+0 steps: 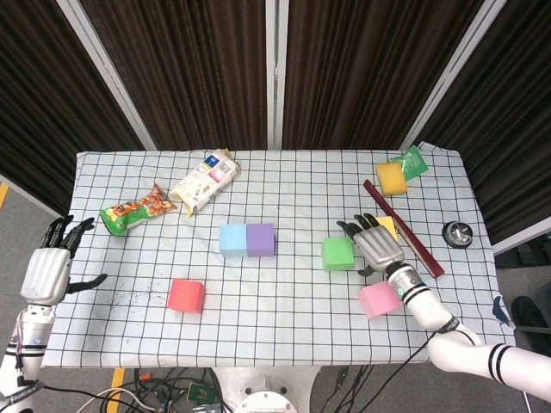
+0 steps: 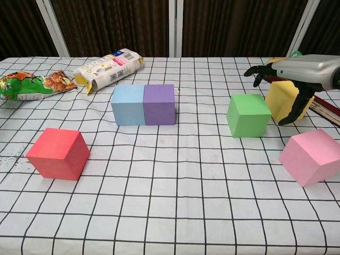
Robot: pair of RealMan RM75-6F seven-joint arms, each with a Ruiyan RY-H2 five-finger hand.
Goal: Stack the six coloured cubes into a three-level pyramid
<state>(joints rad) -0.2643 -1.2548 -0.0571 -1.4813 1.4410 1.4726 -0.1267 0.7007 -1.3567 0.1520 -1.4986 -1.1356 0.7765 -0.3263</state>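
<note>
Fingers (image 2: 257,71) spread over yellow cube (image 2: 283,102)

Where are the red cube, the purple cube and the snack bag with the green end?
red cube (image 2: 57,154), chest view, front face.
purple cube (image 2: 159,104), chest view, front face.
snack bag (image 1: 136,209), head view, middle of the wrapper.

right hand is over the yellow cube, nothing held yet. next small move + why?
Probably lower the right hand and close its fingers on the green cube. The hand hovers over the yellow cube, open and holding nothing. The blue cube and purple cube already sit side by side, so a third base cube is likely needed beside them. The green cube sits closer.
</note>
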